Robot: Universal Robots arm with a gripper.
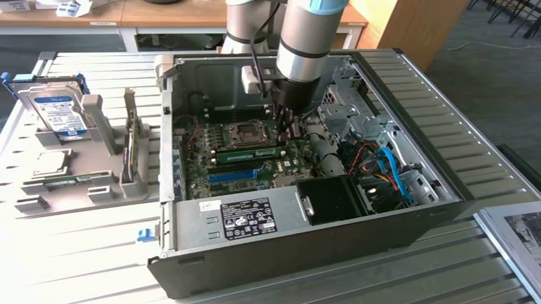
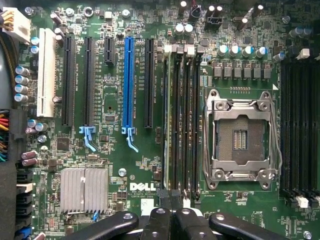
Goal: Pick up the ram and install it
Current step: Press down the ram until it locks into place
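Note:
A green ram stick (image 1: 249, 153) lies along a memory slot on the motherboard, just in front of the empty processor socket (image 1: 247, 132). My gripper (image 1: 286, 126) hangs inside the open computer case, at that stick's end on the exterior view's right. In the wrist view my gripper (image 2: 170, 212) is shut, its dark fingers (image 2: 156, 220) pressed together with nothing between them, directly over one end of the bank of black memory slots (image 2: 182, 120) beside the socket (image 2: 240, 135). A second thin green stick (image 1: 131, 149) stands on edge in the grey holder.
The case walls (image 1: 296, 253) surround the motherboard, with a power supply (image 1: 245, 215) and cables (image 1: 384, 171) near the front. On the exterior view's left, a grey fixture (image 1: 85, 196) holds a hard drive (image 1: 59, 114) and a square silver chip (image 1: 50, 163).

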